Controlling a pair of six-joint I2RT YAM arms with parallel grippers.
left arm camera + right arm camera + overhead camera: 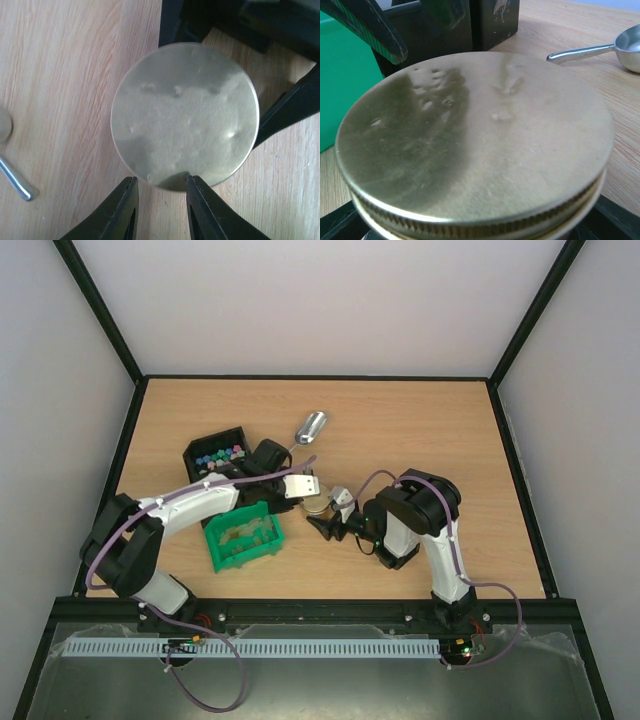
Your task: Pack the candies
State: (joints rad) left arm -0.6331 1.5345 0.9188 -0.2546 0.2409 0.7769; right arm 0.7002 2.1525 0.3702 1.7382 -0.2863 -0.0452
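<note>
Bright coloured candies lie in a black bin. Pale yellowish candies lie in a green bin. A jar with a round pale metal lid stands between the arms. The lid shows in the middle of the left wrist view and fills the right wrist view. My right gripper is shut around the jar, with its black fingers at the lid's sides. My left gripper is open and empty, its tips at the lid's near edge. No candy shows in either wrist view.
A metal scoop lies on the table behind the jar; it also shows in the right wrist view, and its handle shows in the left wrist view. The green bin and black bin stand close to the jar.
</note>
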